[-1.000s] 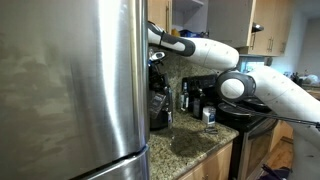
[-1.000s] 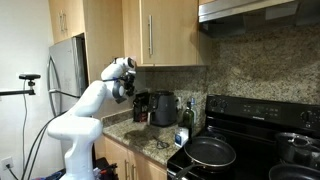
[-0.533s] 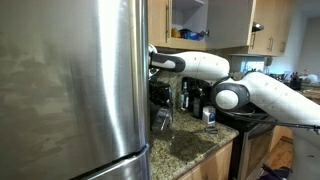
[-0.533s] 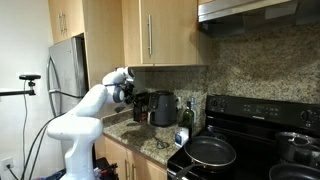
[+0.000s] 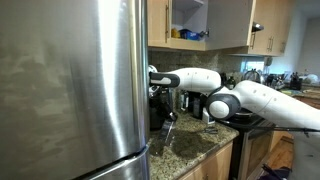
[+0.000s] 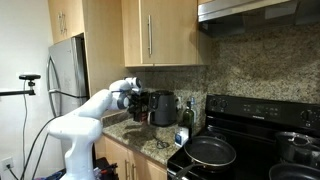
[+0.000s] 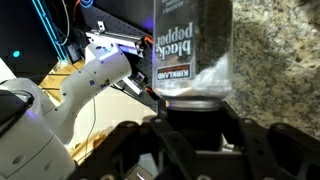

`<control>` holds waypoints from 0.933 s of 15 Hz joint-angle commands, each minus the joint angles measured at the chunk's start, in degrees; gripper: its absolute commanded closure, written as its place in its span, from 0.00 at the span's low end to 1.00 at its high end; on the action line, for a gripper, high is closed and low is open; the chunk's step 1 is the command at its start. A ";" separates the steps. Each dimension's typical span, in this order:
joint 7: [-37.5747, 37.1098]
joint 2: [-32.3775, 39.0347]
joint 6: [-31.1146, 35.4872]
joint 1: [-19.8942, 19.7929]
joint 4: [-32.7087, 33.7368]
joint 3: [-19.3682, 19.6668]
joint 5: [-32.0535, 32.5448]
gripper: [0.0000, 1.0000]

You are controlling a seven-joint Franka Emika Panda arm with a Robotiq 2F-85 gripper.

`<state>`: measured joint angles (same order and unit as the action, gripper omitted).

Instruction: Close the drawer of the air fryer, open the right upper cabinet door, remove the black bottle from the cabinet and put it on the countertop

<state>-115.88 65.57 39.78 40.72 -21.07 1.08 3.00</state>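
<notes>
As wrist cam shows, black bottle (image 7: 192, 50) sits clamped btwn jaws

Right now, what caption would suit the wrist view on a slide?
Wrist close-up: gripper shut on the black bottle, labelled black pepper, speckled countertop behind.

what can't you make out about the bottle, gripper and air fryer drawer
Bottle: far end cut off by the wrist view's top edge; contact with the countertop unclear.
Gripper: partly hidden by the fridge in an exterior view.
Air fryer drawer: too small and dark in an exterior view.
</notes>
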 commanded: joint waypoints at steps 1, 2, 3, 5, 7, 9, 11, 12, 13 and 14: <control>-0.83 1.69 1.30 2.36 -0.34 4.23 6.78 0.73; 0.43 2.97 0.91 3.09 0.45 5.63 9.79 0.73; 0.92 3.62 0.51 3.74 0.38 6.92 12.35 0.73; 0.22 5.34 0.19 4.92 0.64 9.39 16.62 0.73; -2.00 6.59 -0.69 5.95 0.56 11.53 19.45 0.73; -2.86 7.38 -1.96 6.35 0.45 12.89 21.08 0.73; -3.32 7.87 -3.65 6.47 0.33 13.57 21.62 0.73; -3.56 8.00 -5.23 6.44 0.20 13.72 21.61 0.73; -3.99 8.07 -6.80 6.36 0.20 13.76 21.47 0.73; -5.06 8.09 -8.88 5.87 0.42 13.16 20.11 0.73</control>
<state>-119.14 73.00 36.06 46.33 -21.29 13.99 23.81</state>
